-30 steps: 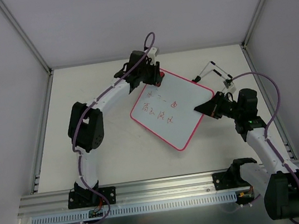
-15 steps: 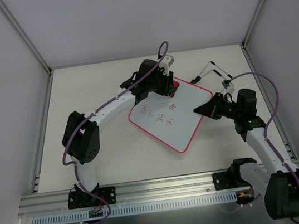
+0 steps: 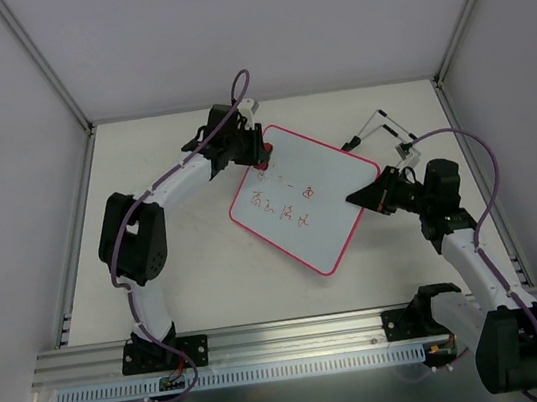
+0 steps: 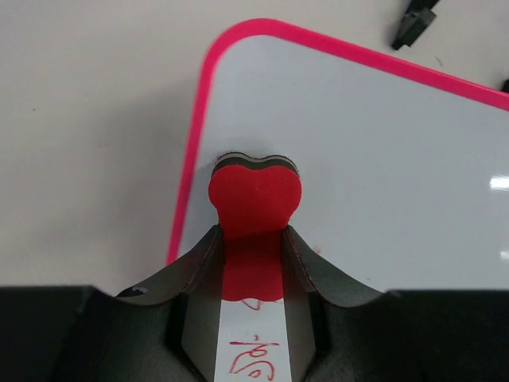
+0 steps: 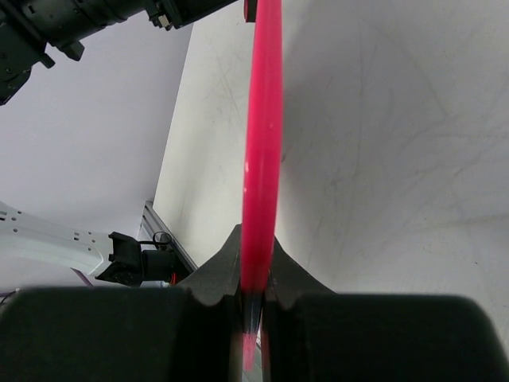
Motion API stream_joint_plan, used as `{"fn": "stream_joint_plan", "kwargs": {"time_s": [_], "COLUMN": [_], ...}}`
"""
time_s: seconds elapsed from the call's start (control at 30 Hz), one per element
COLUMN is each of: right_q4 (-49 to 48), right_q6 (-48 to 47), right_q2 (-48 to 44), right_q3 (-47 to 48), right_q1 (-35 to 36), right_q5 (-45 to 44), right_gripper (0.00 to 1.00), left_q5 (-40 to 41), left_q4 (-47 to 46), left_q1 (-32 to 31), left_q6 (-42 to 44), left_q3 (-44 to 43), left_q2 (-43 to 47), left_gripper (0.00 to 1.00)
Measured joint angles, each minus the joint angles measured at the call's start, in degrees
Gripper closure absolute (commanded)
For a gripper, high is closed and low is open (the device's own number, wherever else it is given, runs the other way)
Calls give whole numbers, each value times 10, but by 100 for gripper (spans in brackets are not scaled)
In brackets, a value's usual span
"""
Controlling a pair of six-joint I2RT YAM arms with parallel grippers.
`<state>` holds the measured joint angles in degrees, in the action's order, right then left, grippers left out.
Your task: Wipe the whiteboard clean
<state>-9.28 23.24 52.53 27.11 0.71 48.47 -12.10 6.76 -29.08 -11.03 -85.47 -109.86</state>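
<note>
Above pale table (image 3: 188, 274), whiteboard (image 3: 327, 218) held up right of centre, turned cornerwise. Clamped at its right edge by right gripper (image 3: 357, 196). Left gripper (image 3: 259, 154) pinching eraser (image 4: 254, 199), pressed at far-left corner, shifted left from half a second ago. Writing (image 3: 284, 204) remaining; top line perhaps thinner.

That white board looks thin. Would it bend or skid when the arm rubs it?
Probably stiff: the whiteboard shows a straight pink edge in the right wrist view. It looks thin, so likely light and apt to tilt in the grip; the right gripper clamps its rim, seemingly to steady it against the eraser held by the left gripper.
</note>
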Motion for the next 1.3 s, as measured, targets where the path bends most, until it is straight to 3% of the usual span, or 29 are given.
{"fn": "stream_joint_plan", "kwargs": {"time_s": [0.4, 0.6, 0.9, 1.13, 1.3], "right_q4": [2, 4, 10, 4, -5], "right_q6": [14, 33, 30, 15, 7], "right_q2": [0, 0, 0, 0, -2], "right_q3": [0, 0, 0, 0, 0], "right_q1": [0, -1, -2, -2, 1], "right_q5": [-3, -11, -19, -16, -13], "right_gripper": [100, 100, 100, 100, 100], "left_q5": [26, 67, 63, 39, 21], "left_q4": [-22, -29, -36, -53, -66], "left_q1": [8, -57, -147, -123, -61], "left_q6": [-19, -24, -55, -79, -90], "left_q3": [18, 34, 37, 60, 114], "left_q2": [-13, 6, 42, 56, 73], "left_gripper": [100, 100, 100, 100, 100]}}
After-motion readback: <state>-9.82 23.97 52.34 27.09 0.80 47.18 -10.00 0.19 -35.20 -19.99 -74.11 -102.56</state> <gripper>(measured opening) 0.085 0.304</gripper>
